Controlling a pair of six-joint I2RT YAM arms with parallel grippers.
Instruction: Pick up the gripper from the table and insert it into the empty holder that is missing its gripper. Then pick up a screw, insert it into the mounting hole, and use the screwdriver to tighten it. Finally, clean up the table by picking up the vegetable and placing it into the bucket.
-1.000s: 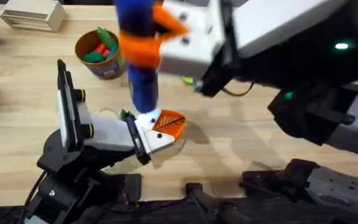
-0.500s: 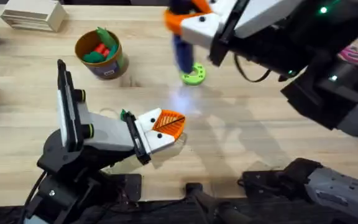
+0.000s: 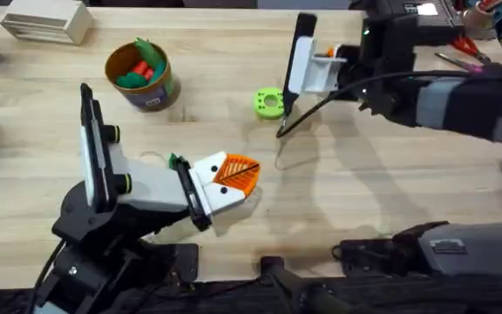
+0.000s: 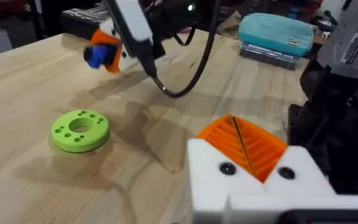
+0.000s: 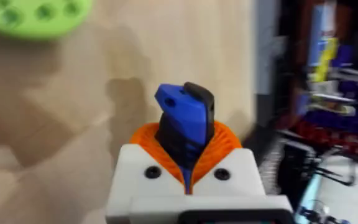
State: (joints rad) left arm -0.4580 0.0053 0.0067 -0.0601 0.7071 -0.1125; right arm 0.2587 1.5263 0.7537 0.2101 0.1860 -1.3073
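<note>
My left gripper point(image 3: 234, 179) rests low over the table's front middle, its white holder point(image 4: 253, 180) carrying an orange ribbed gripper pad point(image 4: 253, 146). The pads meet along a thin dark line, so it is shut on nothing. Two dark screw heads point(image 4: 227, 168) sit in the white base. My right gripper point(image 3: 321, 63) is at the back, just right of the green ring point(image 3: 269, 103). It is shut on the blue screwdriver point(image 5: 182, 115), seen also as a blue blob point(image 4: 96, 56) in the left wrist view. The yellow bucket point(image 3: 158, 94) at back left holds a green leafy vegetable point(image 3: 145, 46).
A pale wooden box point(image 3: 46, 19) stands at the far left corner. Pink-handled scissors point(image 3: 473, 44) and clutter lie at the far right. A black cable point(image 3: 321, 103) hangs from the right arm near the ring. Bare tabletop spreads between the two grippers.
My right arm has swung away from above the left gripper toward the back right and dropped lower, taking the screwdriver with it. The left arm has not moved.
</note>
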